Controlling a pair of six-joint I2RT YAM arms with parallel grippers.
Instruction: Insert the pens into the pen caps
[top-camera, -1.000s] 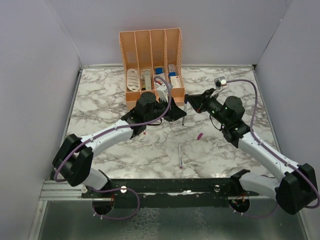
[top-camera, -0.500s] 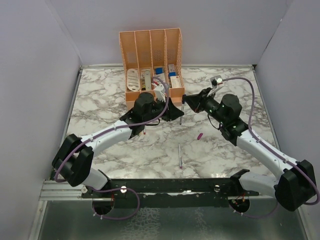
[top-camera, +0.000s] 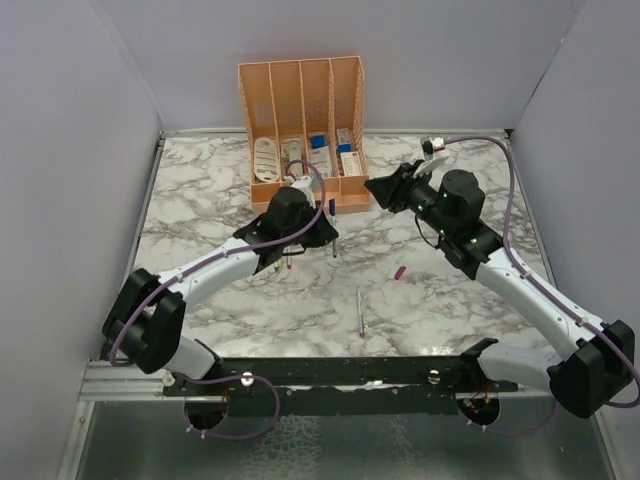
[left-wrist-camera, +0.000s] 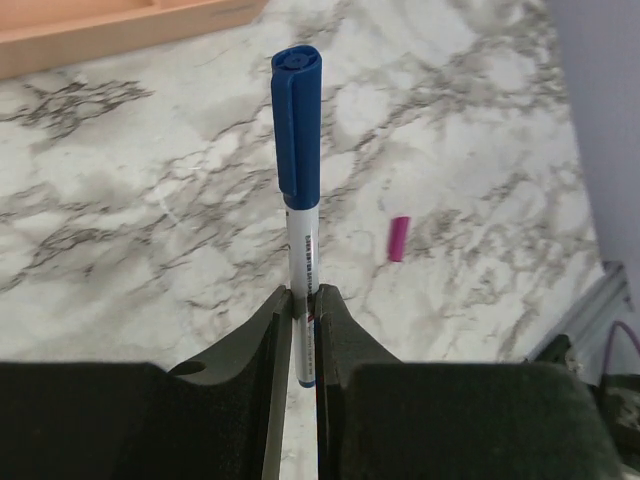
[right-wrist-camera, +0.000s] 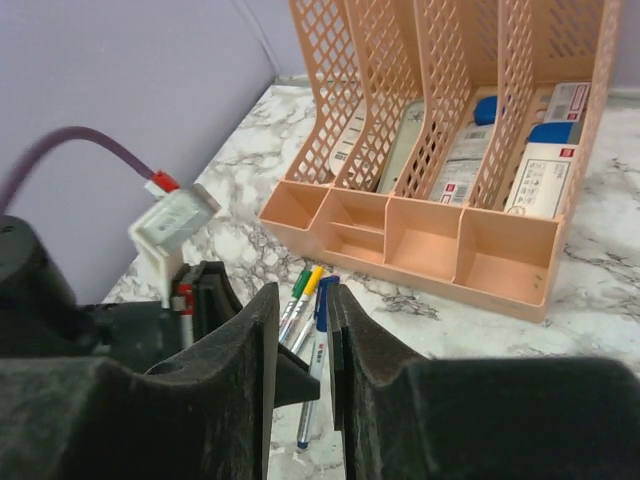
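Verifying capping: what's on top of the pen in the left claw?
A blue cap sits on the upper end of the pen, which the left claw clamps by its barrel. The cap covers the tip, so its colour can't be seen.

The right hand fills the near edge, its two black fingers a narrow gap apart with nothing between them. Through that gap, farther off, a blue-capped pen slants over the marble bench. A green-capped pen and a yellow-capped pen lie just to its left. A peach organizer stands at the far right, with white and blue boxes in its slots. At left, a purple cable runs to a white plug.
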